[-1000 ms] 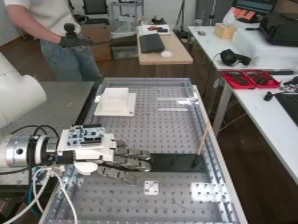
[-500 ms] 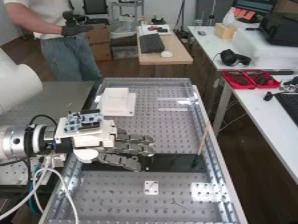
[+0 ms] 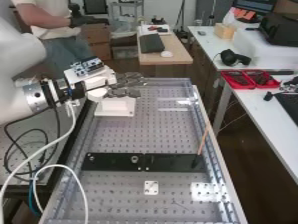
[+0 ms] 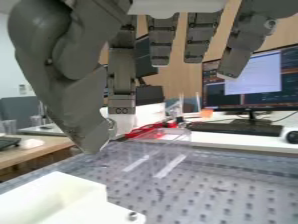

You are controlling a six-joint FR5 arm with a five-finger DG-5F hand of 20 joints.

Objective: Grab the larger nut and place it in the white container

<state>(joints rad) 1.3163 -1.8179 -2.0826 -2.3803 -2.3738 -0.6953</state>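
Robot hand (image 3: 122, 93) near white container (image 3: 116, 107), black bar (image 3: 174, 162)

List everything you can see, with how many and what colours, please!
Bench: one, grey, centre
White container: one, white, bench's far end
Flat bar: one, black, across bench
Smaller nut: one, grey, on bar
Bearing: one, silver, on bar
Square plate: one, white, bench's near end
Stick: one, light brown, bench's right side
Table: one, white, high view's right
Trays: two, red, on table
Wooden block: one, tan, on table
Cables: several, black and white, left
Arm: one, white, left
Hand: one, dark grey, by white container
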